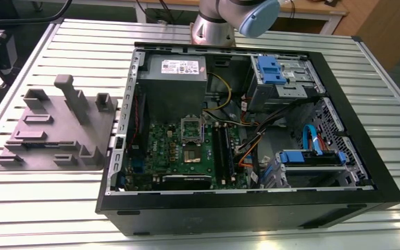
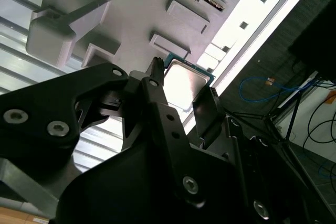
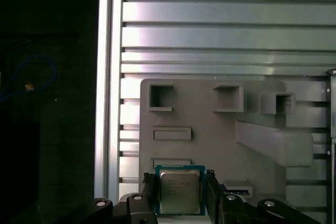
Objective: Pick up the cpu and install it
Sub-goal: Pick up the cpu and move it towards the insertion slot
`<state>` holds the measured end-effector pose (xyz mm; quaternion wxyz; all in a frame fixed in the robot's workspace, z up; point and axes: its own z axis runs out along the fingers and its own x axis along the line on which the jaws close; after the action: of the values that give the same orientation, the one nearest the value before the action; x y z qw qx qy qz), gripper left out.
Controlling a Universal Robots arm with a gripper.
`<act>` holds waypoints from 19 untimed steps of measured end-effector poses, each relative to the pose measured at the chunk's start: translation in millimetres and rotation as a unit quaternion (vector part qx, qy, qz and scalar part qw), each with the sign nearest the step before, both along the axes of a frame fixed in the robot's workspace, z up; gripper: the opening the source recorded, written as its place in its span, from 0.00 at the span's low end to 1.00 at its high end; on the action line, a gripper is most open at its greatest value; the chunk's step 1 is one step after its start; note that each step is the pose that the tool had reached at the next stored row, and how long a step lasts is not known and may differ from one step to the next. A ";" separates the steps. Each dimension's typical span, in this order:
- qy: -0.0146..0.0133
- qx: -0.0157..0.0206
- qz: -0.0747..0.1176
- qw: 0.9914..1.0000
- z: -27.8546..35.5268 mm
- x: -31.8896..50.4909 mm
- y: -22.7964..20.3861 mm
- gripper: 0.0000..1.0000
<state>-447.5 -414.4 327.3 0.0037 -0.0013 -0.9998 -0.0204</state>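
The cpu is a small square chip with a silvery top and a green rim. It sits between the two black fingers of my gripper, which is shut on its opposite edges. In the second wrist view the cpu shows in my gripper, lifted well above the grey fixture tray. The green motherboard lies inside the open computer case, with its square socket near the middle.
The grey fixture tray with raised blocks and slots lies on the slatted aluminium table, at the exterior view's left of the case. In the case are a grey power supply, blue drive brackets and loose cables. The arm's base stands behind the case.
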 end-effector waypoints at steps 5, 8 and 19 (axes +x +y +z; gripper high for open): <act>0.000 -0.001 0.000 1.000 1.4 0.0 0.0 0.47; 0.000 -0.001 0.000 1.000 2.5 0.0 0.0 0.47; 0.000 -0.002 0.000 1.000 7.6 0.0 0.0 0.47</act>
<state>-447.5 -414.4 335.0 0.0038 -0.0013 -0.9998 -0.0187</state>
